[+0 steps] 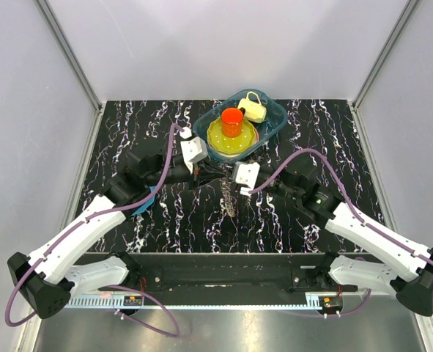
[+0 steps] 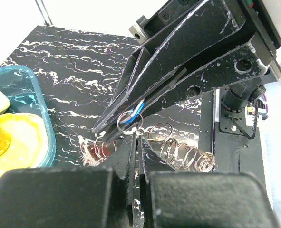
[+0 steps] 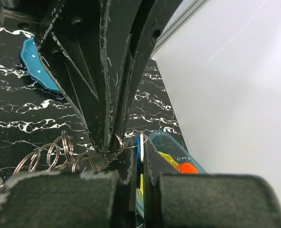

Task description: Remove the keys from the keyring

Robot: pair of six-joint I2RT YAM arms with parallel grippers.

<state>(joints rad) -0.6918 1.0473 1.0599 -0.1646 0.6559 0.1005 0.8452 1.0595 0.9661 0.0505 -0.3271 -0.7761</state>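
Both grippers meet over the middle of the table. My right gripper [image 1: 226,180] [image 3: 141,145] is shut on a blue-headed key [image 3: 139,151] [image 2: 130,118], held edge-on between its pads. A small metal ring [image 3: 126,141] links that key to my left gripper [image 1: 213,174] [image 2: 138,140], which is shut on the ring's edge. In the right wrist view, the left gripper [image 3: 107,142] comes down from above. The rest of the keyring bunch, a row of linked rings [image 2: 185,156] [image 3: 45,156], hangs down to the table below the grippers.
A blue bin [image 1: 275,117] [image 2: 40,109] at the back holds a yellow plate [image 1: 217,139] [image 2: 26,137], an orange cup [image 1: 231,121] and a pale yellow item [image 1: 254,108]. A blue round disc [image 1: 147,199] [image 3: 38,71] lies under the left arm. Walls enclose the table.
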